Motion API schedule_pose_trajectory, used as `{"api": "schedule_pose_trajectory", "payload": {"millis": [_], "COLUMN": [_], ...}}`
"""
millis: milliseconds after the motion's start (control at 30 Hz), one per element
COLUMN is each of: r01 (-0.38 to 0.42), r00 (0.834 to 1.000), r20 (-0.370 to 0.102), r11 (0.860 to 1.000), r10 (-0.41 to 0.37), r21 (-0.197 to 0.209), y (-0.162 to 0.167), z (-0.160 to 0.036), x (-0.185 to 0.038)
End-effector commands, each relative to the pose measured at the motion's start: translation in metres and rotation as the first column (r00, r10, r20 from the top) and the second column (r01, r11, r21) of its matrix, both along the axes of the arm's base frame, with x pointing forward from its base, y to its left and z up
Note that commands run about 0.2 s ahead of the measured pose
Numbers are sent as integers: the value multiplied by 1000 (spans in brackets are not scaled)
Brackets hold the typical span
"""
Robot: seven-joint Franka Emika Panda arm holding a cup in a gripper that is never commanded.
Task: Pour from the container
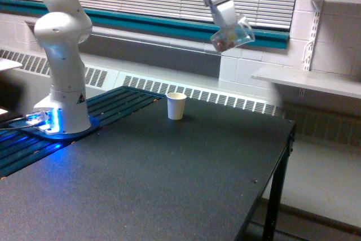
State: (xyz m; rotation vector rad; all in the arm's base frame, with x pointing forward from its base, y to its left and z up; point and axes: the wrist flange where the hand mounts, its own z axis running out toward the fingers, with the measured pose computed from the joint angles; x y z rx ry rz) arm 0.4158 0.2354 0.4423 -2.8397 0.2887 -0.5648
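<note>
High in the exterior view, my gripper (228, 29) is shut on the container (234, 36), a small clear plastic cup with reddish-brown bits showing at its lower end. The cup is held tilted, its mouth toward the view's right. It hangs well above the black table and to the right of the white paper cup (176, 105), which stands upright on the table (169, 179) near its far edge.
The arm's white base (62, 83) stands at the view's left with a blue light at its foot. The table's right edge (285, 156) drops off to the floor. A white shelf (307, 80) juts from the wall at the right.
</note>
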Motion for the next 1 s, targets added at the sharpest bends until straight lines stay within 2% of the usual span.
{"api": "schedule_pose_trajectory", "payload": {"millis": [33,267,500,667,1000], "r01": [-53,-111,-129,-115,-91], "r00": [998,992,987,987,980], "r20": [-23,-63,-93,-116,-181], "r11": [999,994,992,993,995], "r10": [53,110,128,113,84], "r21": [0,-7,-7,-7,-32], "y": [26,50,61,59,41], "z": [-11,-26,-37,-45,-68], "x": [-31,-67,-93,-108,-132]}}
